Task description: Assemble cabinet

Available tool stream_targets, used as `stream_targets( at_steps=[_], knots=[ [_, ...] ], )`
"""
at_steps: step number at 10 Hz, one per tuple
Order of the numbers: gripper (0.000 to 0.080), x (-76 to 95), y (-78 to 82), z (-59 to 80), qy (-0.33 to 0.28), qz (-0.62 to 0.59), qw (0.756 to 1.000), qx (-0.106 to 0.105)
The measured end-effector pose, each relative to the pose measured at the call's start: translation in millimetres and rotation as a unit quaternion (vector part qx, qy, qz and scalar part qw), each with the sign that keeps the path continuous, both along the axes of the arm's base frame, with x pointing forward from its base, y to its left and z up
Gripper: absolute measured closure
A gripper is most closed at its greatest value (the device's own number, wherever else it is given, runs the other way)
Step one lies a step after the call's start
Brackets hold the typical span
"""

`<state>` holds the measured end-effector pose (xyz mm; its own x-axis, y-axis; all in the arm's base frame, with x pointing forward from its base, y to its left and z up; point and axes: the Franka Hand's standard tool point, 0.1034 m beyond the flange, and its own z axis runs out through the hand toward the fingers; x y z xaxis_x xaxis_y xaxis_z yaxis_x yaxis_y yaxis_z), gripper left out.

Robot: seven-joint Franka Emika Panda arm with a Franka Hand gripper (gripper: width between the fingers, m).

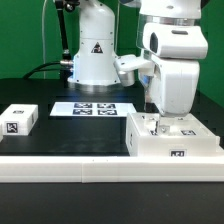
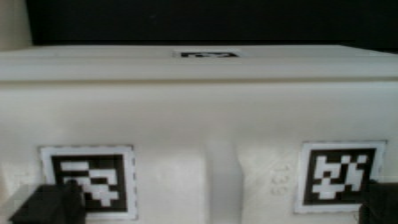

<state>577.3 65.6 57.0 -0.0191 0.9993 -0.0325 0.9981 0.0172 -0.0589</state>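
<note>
**Weak hold or stray push could tip the cabinet at the desk's near edge**

Find the cabinet (image 1: 175,145) close to the desk's near edge, toward the corner at the exterior view's right; just beside the long white rail (image 1: 70,172) running along that edge, perhaps touching it, cannot tell; well apart from the small tagged block (image 1: 20,118) toward the opposite near corner and from the marker board (image 1: 95,108) at mid-desk.

See the hand (image 1: 160,120) hanging low, right at the cabinet's upper face, with its fingertips hidden there in the exterior view; in the wrist view, can make out both dark fingers (image 2: 45,205) against a tagged white face; the fingers stand wide apart, with nothing clamped between them.

Judging from that, expect trouble first from a poor hold; a big body of what looks like smooth plastic, if gripped off-centre, could swing or slip out on any lift.

Next, from a push in place of a grip; could wedge the cabinet against the rail and tilt it, or skew it out of line for later steps.

Last, from pressing down too hard; could jam the fingertips on the top face, or disturb the small parts there, too blurred to name.
</note>
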Motion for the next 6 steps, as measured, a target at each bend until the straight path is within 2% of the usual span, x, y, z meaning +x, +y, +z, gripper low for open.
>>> stream_targets(
  at_steps=[2, 4, 6],
  knots=[
    [0.0001, -1.5, 0.6, 2.1, -0.001, -0.004, 1.000, -0.001],
    [0.0001, -18.0, 2.0, 22.5, -0.016, -0.024, 1.000, -0.006],
    [0.0002, -35.7, 2.3, 37.1, -0.037, -0.062, 0.997, -0.006]
  ],
)
